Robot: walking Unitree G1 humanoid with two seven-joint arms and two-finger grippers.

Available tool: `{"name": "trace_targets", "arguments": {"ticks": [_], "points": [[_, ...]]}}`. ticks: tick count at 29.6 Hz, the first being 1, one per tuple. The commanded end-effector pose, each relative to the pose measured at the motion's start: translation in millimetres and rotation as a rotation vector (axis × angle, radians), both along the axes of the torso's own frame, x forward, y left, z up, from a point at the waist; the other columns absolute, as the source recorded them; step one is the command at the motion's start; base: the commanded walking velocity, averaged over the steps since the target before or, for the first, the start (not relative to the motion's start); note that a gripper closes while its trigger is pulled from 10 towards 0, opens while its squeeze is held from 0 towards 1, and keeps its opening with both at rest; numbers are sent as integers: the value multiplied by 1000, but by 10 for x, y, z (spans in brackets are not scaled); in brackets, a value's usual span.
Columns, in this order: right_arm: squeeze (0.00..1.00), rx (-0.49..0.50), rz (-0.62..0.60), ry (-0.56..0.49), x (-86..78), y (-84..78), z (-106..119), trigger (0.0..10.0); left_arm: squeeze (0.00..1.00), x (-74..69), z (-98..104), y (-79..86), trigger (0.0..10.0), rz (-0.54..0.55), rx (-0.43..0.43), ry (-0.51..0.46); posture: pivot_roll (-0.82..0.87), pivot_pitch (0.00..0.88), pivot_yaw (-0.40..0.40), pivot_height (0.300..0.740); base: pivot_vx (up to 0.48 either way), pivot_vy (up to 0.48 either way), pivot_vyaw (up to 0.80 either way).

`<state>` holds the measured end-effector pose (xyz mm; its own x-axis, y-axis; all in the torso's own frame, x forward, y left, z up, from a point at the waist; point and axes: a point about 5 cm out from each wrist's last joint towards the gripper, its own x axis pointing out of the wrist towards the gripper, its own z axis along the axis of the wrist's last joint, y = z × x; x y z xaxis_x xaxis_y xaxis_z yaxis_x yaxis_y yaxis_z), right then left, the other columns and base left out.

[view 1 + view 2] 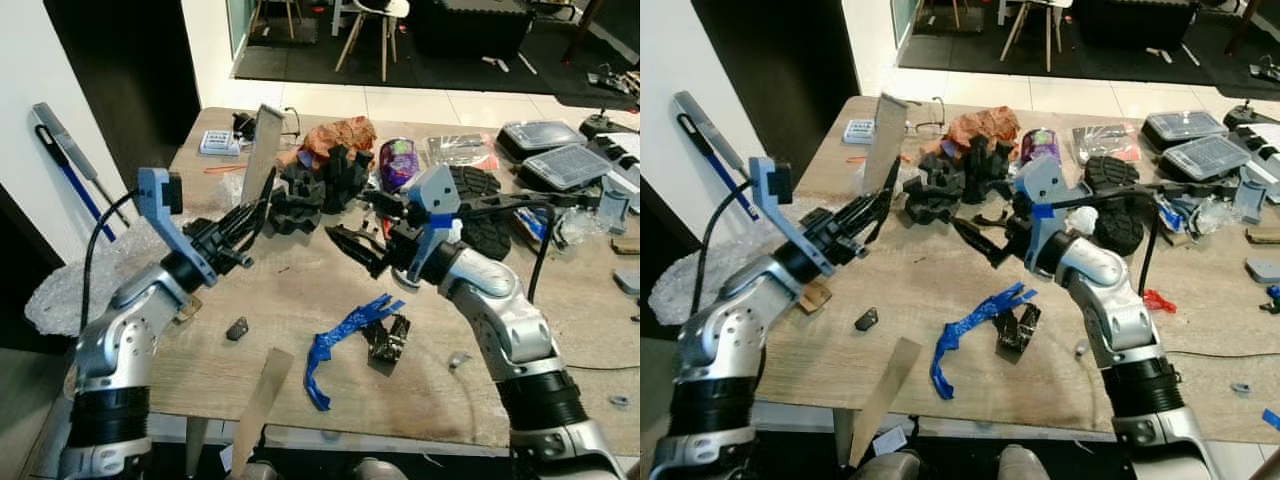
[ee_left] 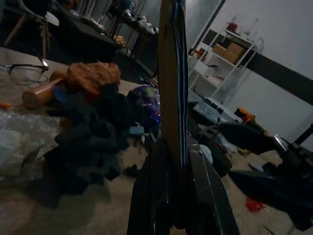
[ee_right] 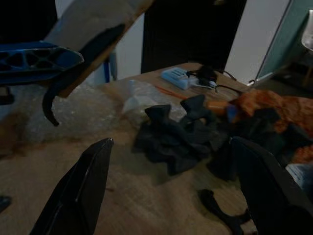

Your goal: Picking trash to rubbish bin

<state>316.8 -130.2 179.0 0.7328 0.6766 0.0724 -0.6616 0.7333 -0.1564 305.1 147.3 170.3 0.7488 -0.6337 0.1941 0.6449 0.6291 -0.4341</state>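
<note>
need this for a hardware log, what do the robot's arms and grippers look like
Both arms are silver metal with ribbed black cuffs near the elbow. The left gripper and right gripper each have two long black fingers. Each wrist carries a blue plastic bracket with a small black camera block. A black cable loops from the left wrist; another runs along the right arm. Blue tape wraps the right wrist.

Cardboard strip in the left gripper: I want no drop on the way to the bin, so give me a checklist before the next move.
1. Left gripper shut on the cardboard strip: ok.
2. Strip lifted off the wooden table: ok.
3. Right gripper open and empty, apart from the strip: ok.
4. Rubbish bin located: cannot tell.
5. Blue plastic scrap left on the table: not ok, trash remains.
</note>
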Motion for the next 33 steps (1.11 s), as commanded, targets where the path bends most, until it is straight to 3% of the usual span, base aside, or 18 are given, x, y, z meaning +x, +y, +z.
{"name": "trace_targets", "arguments": {"ticks": [1, 25, 33], "points": [[0, -7, -9, 1, -7, -4, -47, 10000, 0, 20, -14, -51, 10000, 10, 9, -2, -13, 0, -4, 740, -307, 0, 0], [0, 27, 9, 22, -16, 167, -253, 10000, 0, 42, -323, -151, 10000, 51, 85, 41, -19, 0, -26, 740, -311, 0, 0], [0, 78, -17, 37, 13, 137, -293, 10000, 0, 58, -381, -128, 10000, 68, 115, 43, -13, 0, -24, 740, -321, 0, 0]]}}
